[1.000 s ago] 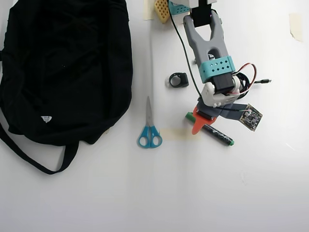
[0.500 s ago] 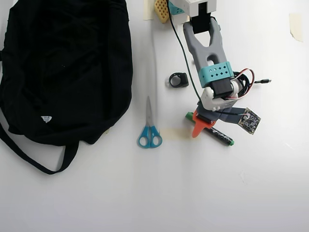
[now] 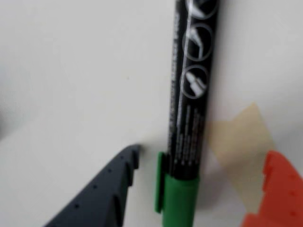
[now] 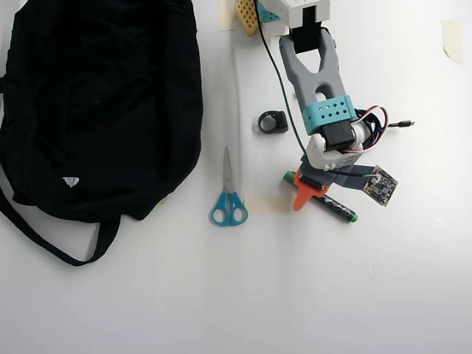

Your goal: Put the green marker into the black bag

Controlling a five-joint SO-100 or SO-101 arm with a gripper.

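Observation:
The green marker point(image 4: 338, 209) lies slanted on the white table, right of centre in the overhead view, its black barrel partly under my gripper point(image 4: 313, 193). In the wrist view the green marker point(image 3: 189, 94) runs up the frame with white print and a green cap at the bottom. It sits between the dark finger point(image 3: 109, 189) and the orange finger point(image 3: 277, 194), with a gap on each side. My gripper point(image 3: 202, 158) is open around it. The black bag point(image 4: 96, 103) fills the overhead view's left side, with its strap trailing below.
Blue-handled scissors point(image 4: 228, 199) lie between the bag and the arm. A small black ring-like object point(image 4: 272, 122) sits left of the arm. A yellow block point(image 4: 247, 15) is at the top edge. Tape pieces point(image 4: 451, 37) mark the table; one tape patch point(image 3: 239, 137) lies beside the marker.
The arm has hardly moved, and the gripper sits much as before over the marker. The marker, scissors and bag have not moved.

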